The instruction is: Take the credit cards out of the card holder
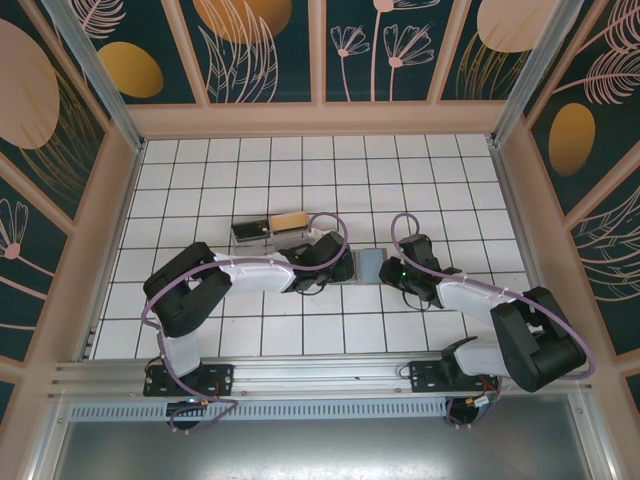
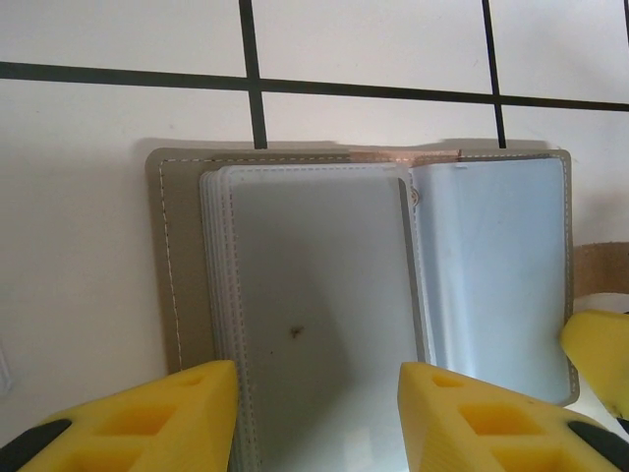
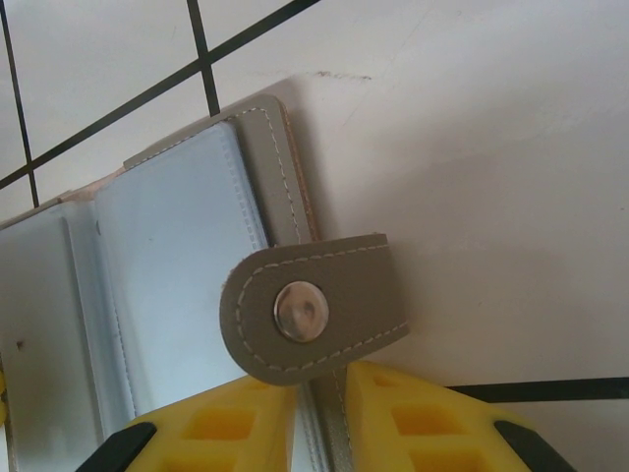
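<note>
Card holder (image 2: 182, 265) is clamped by right gripper (image 3: 319, 388); left gripper (image 2: 319, 383) is poised half-parted (empty); a credit card (image 2: 314, 285) should be pinched next.

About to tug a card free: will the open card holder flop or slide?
Probably floppy: the card holder has a thin stitched cover and loose clear sleeves. Likely light, so it may slide on the glossy tiles.
</note>
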Tool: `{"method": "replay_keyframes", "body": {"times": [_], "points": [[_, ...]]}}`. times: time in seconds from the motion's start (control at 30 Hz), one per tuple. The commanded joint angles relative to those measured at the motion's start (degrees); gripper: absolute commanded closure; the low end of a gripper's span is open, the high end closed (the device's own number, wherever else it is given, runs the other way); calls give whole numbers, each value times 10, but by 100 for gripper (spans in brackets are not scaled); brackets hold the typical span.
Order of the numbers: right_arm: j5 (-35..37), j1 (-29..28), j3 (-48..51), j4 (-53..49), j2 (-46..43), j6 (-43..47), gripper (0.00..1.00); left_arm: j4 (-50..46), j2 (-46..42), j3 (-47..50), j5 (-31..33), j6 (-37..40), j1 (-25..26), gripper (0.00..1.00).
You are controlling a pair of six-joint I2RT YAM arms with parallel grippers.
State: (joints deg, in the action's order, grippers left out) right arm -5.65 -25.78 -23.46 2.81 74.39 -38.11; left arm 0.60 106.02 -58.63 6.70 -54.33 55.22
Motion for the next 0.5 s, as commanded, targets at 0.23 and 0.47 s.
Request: {"method": "replay_keyframes", "body": {"times": [0.23,0.47], "points": [[-12,-11,16,-20,2,-13,76,3,8,0,-16,-2,5,52],[-10,-16,16,-19,2,-16,76,17,15,-1,-30,-5,7,51]]}}
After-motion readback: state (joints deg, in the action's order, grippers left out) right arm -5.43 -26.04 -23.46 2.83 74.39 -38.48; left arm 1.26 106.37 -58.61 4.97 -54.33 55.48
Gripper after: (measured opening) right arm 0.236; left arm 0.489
